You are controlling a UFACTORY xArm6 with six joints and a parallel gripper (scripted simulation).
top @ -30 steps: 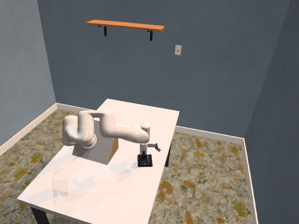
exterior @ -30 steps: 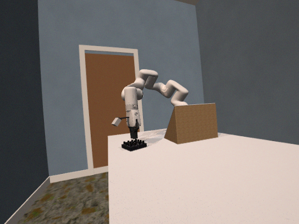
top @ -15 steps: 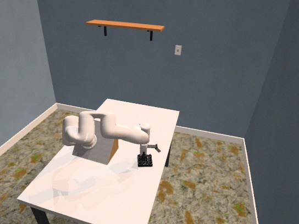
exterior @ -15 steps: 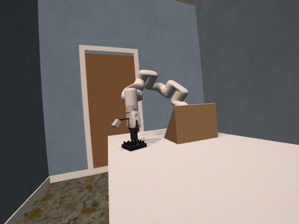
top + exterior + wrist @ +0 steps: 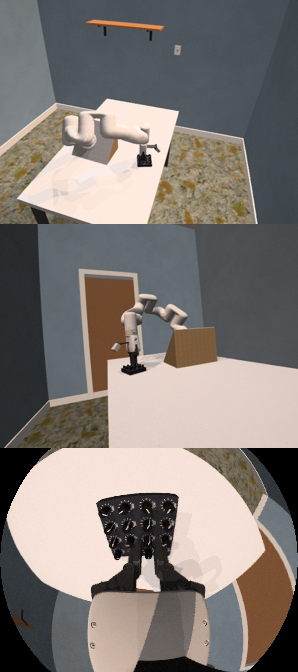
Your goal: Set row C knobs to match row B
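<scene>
The black knob box [image 5: 144, 161] stands on its feet near the right edge of the white table; it also shows in the exterior view [image 5: 133, 369] and in the wrist view [image 5: 140, 524]. Its knobs are small and dark, and their white lines show in the wrist view, but their names are too small to read. My gripper [image 5: 147, 546] points straight down over the box, with its fingertips at knob height in the row nearest the wrist camera. The fingers stand a narrow gap apart, on either side of a knob. I see no grip on it. The gripper also shows in the top and exterior views [image 5: 142, 157] [image 5: 133, 362].
A brown wedge-shaped block [image 5: 192, 347] carries the arm's base [image 5: 94, 146] left of the box. The table's right edge [image 5: 167, 148] runs close beside the box. A small grey camera bracket [image 5: 116, 347] sticks out from the wrist.
</scene>
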